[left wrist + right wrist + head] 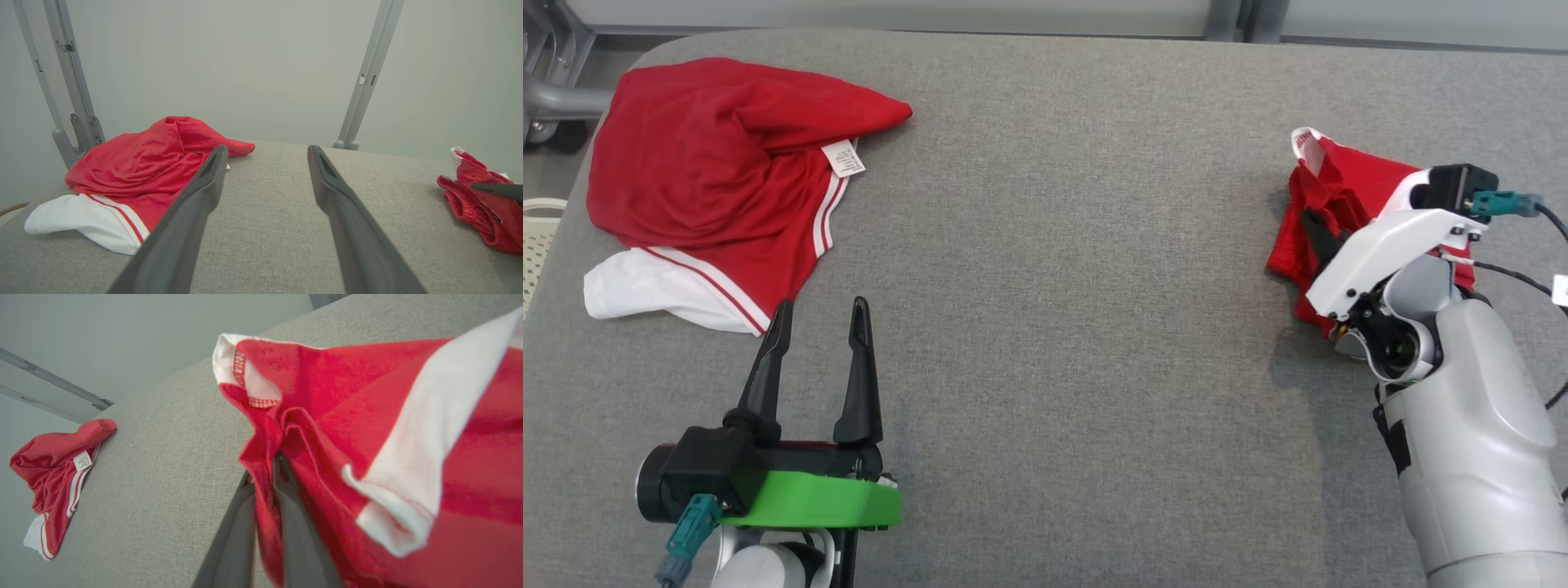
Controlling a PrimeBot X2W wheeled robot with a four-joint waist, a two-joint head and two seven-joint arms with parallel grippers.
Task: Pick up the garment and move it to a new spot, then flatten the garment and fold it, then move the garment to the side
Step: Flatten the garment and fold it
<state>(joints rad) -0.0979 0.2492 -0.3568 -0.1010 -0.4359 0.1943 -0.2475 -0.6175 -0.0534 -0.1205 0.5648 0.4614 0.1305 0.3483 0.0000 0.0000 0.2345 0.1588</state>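
A crumpled red garment with white trim (pixel 1339 184) lies bunched at the table's right side. My right gripper (pixel 1323 233) is shut on a fold of it; in the right wrist view the two fingers (pixel 294 522) pinch red fabric (pixel 327 396) between them, and cloth covers their tips. My left gripper (pixel 821 314) hovers open over bare table at the lower left, with nothing between its fingers (pixel 196 196). In the left wrist view the held garment (pixel 478 200) sits at the far right.
A second red garment with white stripes and a white care label (pixel 719 171) lies spread at the table's far left corner, just beyond my left fingertips. The grey padded table (pixel 1078 286) is bare across its middle. Metal frame posts (pixel 367 77) stand behind the far edge.
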